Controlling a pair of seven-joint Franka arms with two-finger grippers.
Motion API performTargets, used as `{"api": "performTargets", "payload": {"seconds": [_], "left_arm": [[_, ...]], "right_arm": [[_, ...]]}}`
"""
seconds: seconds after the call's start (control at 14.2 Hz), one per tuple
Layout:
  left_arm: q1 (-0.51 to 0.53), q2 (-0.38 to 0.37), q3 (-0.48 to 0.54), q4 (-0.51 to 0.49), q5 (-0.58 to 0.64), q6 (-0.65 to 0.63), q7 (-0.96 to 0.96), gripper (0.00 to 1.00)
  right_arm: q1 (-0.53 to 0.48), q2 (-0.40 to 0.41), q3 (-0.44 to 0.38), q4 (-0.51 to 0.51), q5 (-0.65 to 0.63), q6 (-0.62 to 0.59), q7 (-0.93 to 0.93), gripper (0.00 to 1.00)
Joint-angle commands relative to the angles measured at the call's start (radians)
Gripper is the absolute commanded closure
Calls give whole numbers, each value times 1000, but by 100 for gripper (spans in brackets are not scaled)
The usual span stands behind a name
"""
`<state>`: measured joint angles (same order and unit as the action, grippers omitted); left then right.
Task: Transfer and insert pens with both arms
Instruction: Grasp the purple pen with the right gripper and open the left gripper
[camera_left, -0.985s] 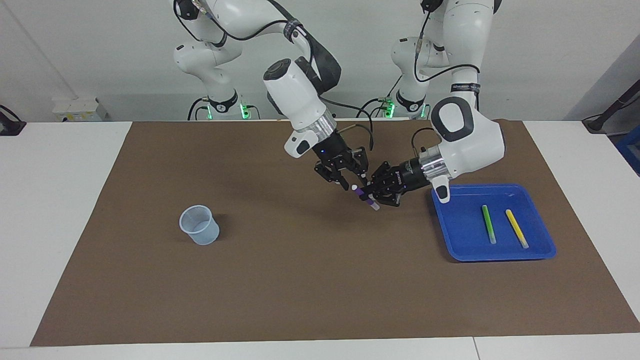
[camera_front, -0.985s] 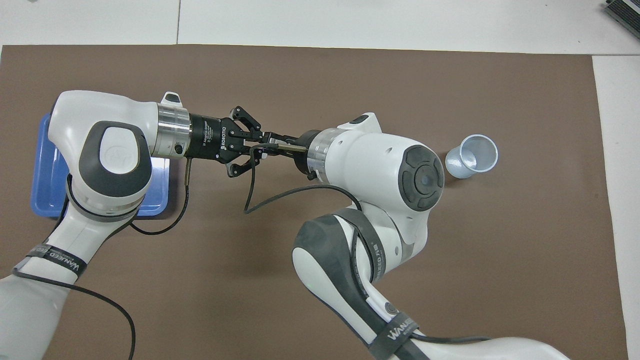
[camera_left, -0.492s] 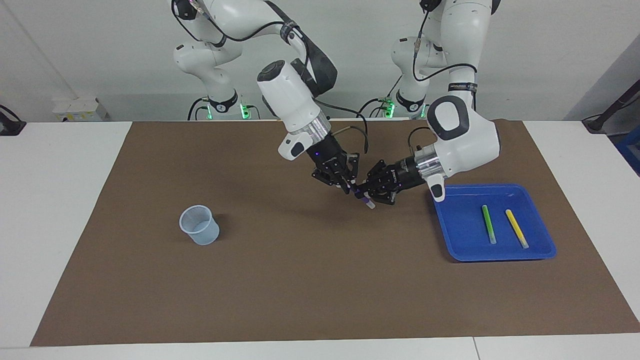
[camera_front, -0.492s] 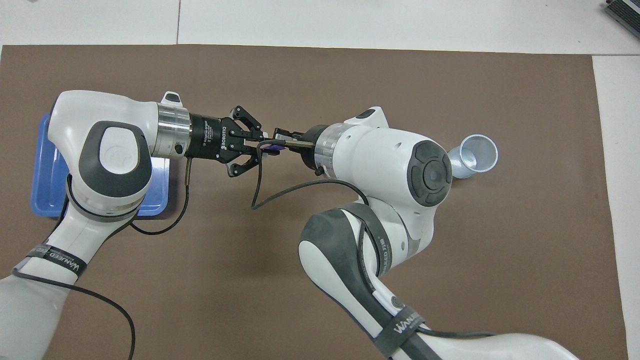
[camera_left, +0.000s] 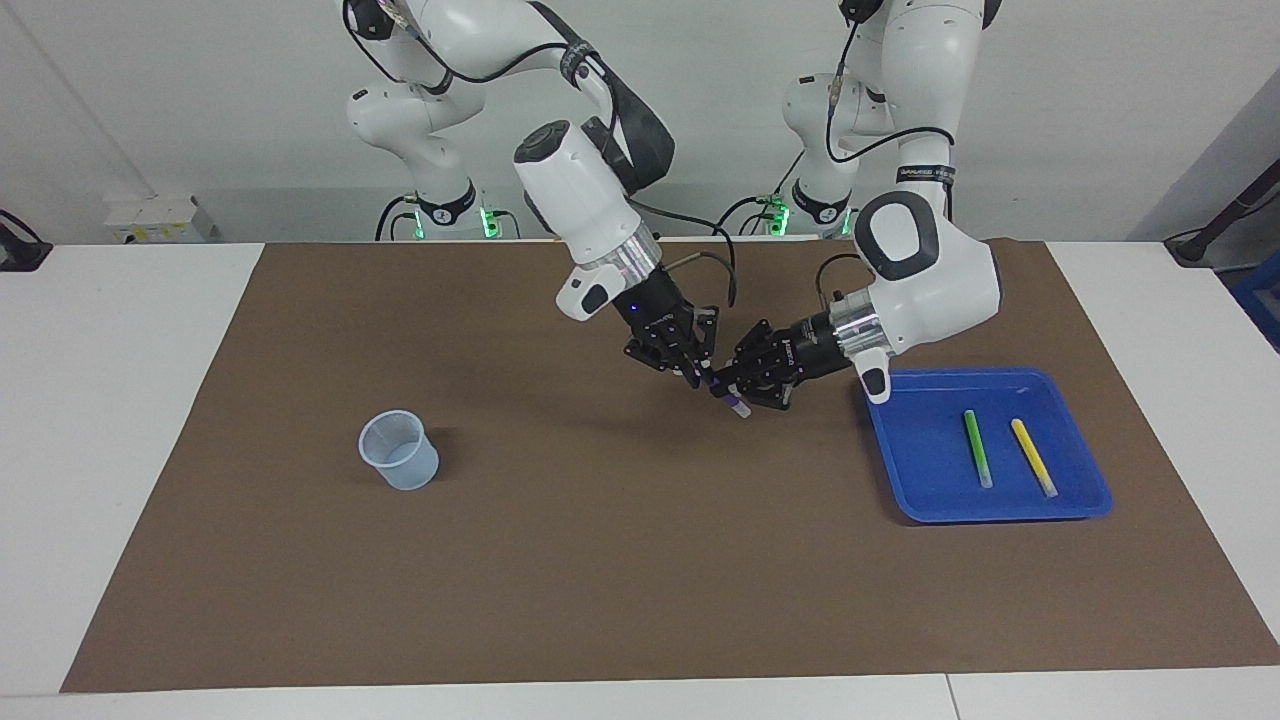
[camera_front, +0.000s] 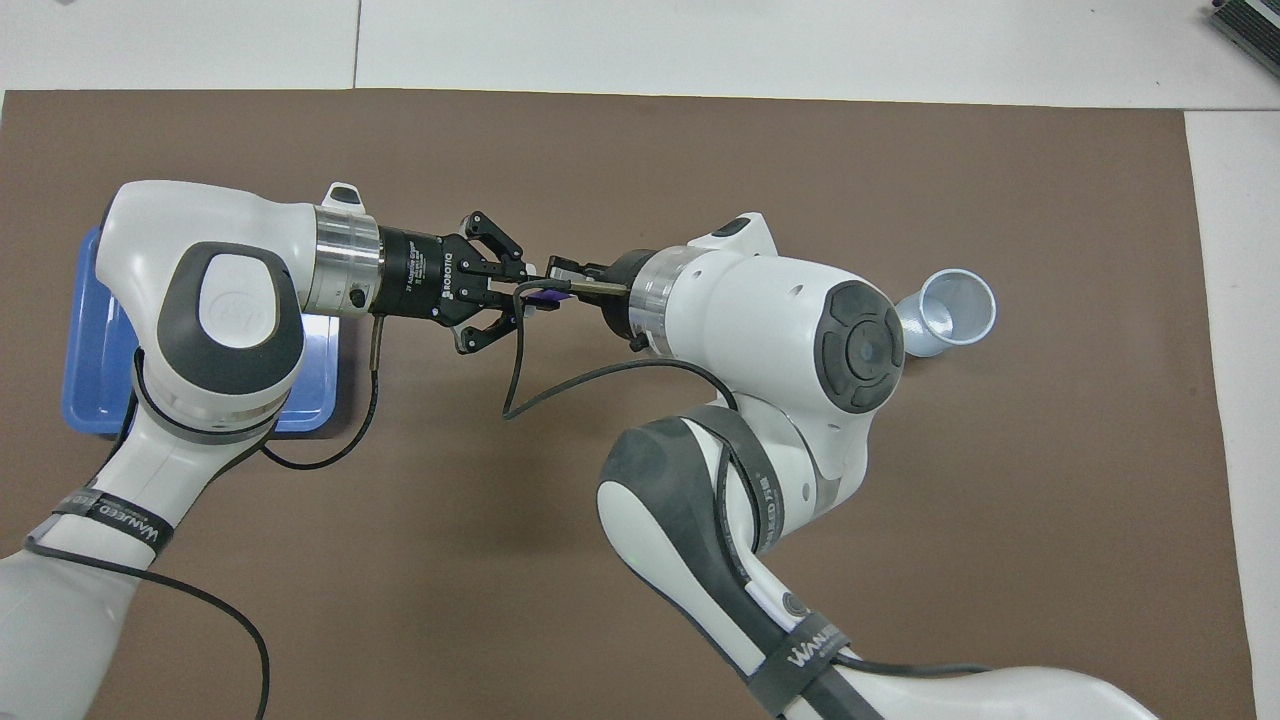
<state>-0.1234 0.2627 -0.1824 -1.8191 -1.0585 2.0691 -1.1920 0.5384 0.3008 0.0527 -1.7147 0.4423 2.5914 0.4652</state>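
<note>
Here both my pincers pinch the purple pen (camera_left: 728, 396) in mid-air over the brown mat (camera_left: 600, 560), between the blue tray (camera_left: 930, 500) and the cup (camera_left: 400, 450): my left pincer (camera_left: 733, 385) and my right pincer (camera_left: 697, 375) each press together on it. The green pen (camera_left: 977, 448) and yellow pen (camera_left: 1033, 457) lie in the tray

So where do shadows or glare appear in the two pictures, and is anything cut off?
Facing view: soft shadows lie on the brown mat under both arms and beside the cup; the blue tray shows faint glare. Overhead view: the left arm's wrist hides much of the tray, and both arms are cut off at the bottom edge.
</note>
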Motion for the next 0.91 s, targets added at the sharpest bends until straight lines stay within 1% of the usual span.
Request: {"api": "performTargets", "payload": {"seconds": [0.0,0.07,0.14,0.21,0.49,0.56,0.63,0.84], "left_arm": [[-15,-22,11,-19,-20,19,-14,94],[-15,-22,11,-19,-20,19,-15,65],[-15,-22,12,-20,-17,19,-18,11],[-15,-26,12,-20,-12,19,-17,0],[-12,-37,15,-22,-5,14,-12,0],[-6,-42,15,-22,15,13,-11,0],[-2,-45,15,-22,59,6,-6,0],[-5,-71,14,-20,279,3,9,0]], "right_arm": [[-18,6,10,4,-11,10,-75,100],[-26,6,10,4,-11,6,-91,100],[-26,6,12,6,-11,4,-97,100],[-28,6,10,6,-10,6,-97,100],[-28,6,10,6,-11,6,-102,100],[-34,6,10,6,-11,3,-124,100],[-41,6,10,4,-10,-2,-152,100],[-48,6,10,4,-10,-5,-178,100]]}}
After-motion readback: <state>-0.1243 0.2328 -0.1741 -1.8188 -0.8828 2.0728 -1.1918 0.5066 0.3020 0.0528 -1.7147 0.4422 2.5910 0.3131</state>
